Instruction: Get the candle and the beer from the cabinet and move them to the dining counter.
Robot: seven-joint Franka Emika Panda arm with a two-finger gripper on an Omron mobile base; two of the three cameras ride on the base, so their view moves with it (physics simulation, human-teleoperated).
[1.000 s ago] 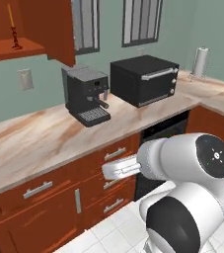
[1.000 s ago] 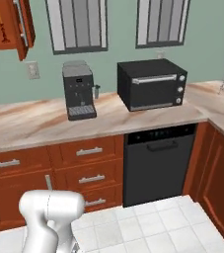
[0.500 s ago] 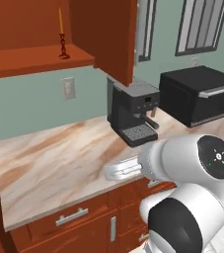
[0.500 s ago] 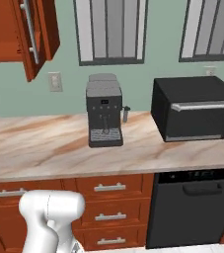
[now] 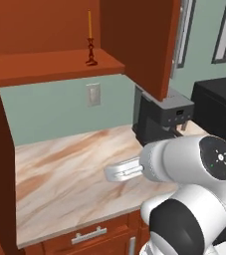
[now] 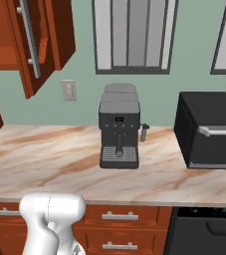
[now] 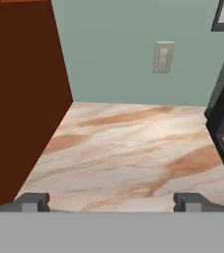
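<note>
1. Standing upright, long axis vertical, the candle [image 5: 89,37] rests on the shelf of the open cabinet [image 5: 59,67], its orange stick pointing straight up from a small dark base seen in the left base view.
2. The candle sits toward the right end of the shelf, near the front edge and just left of the open cabinet door [image 5: 142,42] that hangs edge-on in front of the coffee machine [image 5: 162,117].
3. Apart from the candle, the visible part of the cabinet shelf carries nothing that can be made out.
4. In the right base view the cabinet door [image 6: 37,42] swings out at upper left, its long grey bar handle [image 6: 29,37] running vertically.
5. The gripper [image 7: 111,201] has its jaws spread wide and grips nothing; in the hand view its two dark fingertips [image 7: 32,201] stand far apart over bare marbled countertop [image 7: 128,148].
6. The gripper is low, over the countertop, well below the cabinet shelf and well apart from the candle.
7. The white arm [image 5: 194,194] rises at lower right of the left base view, in front of the countertop [image 5: 69,174].
8. On the countertop [image 6: 59,159] the coffee machine [image 6: 118,129] stands against the green wall, with a black toaster oven [image 6: 211,132] to its right.
9. A pale wall socket [image 7: 163,57] is set in the green wall above the countertop, also seen below the cabinet shelf in the left base view [image 5: 93,94].
10. Drawers with short grey handles [image 6: 119,215] run under the countertop.
</note>
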